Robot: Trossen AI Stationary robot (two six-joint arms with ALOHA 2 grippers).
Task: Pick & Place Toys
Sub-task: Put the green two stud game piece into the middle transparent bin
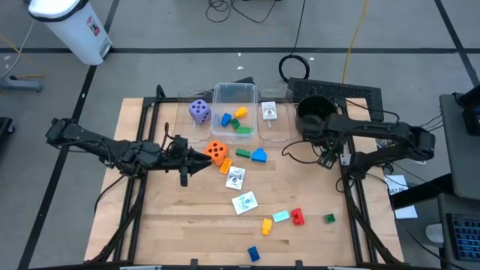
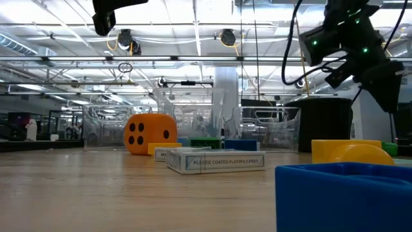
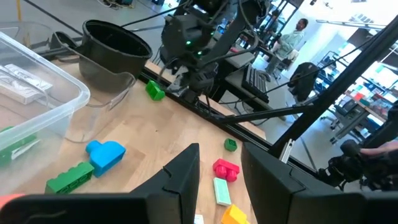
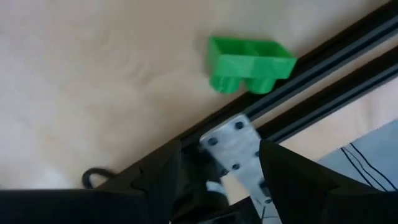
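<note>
From above you see the left gripper just beside the orange die at the table's middle, and the right gripper near the right edge by the black pot. Your right wrist view shows a green block touching the table's black edge rail, with the fingers parted and empty. Your left wrist view shows its fingers apart, holding nothing, with a red block beyond them. Other blocks lie in the clear tub.
</note>
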